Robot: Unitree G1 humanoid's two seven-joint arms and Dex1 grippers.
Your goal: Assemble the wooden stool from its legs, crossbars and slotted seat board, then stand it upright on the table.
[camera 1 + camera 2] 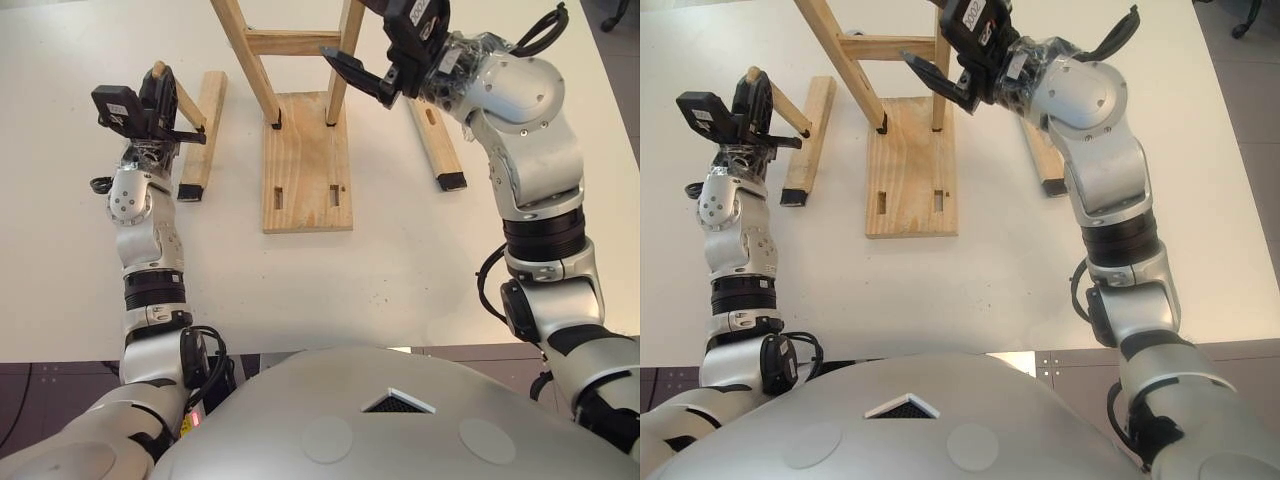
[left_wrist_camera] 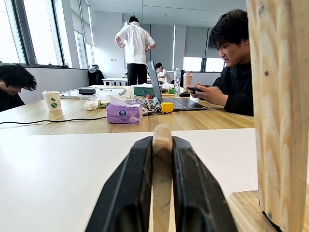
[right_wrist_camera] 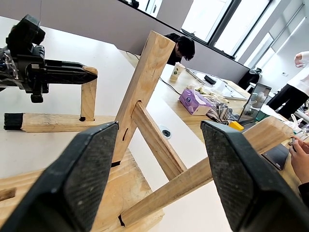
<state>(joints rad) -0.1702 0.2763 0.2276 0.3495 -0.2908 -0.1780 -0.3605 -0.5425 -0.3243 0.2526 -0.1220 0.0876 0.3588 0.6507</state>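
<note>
The slotted seat board point(image 1: 307, 175) lies flat in the middle of the white table. Two legs point(image 1: 248, 65) joined by a crossbar point(image 1: 295, 42) stand tilted in its far slots. My right gripper point(image 1: 368, 76) hovers open beside the right standing leg point(image 3: 145, 92), its fingers point(image 3: 82, 179) wide apart and holding nothing. To the left, my left gripper point(image 1: 178, 118) is shut on a short crossbar point(image 2: 162, 159), which is plugged into a leg point(image 1: 205, 130) lying on the table. Another leg point(image 1: 437, 145) lies right of the board.
The white table point(image 1: 400, 280) has bare surface in front of the board toward me. Two free slots point(image 1: 305, 195) show in the board's near half. People sit at desks in the room behind, away from the parts.
</note>
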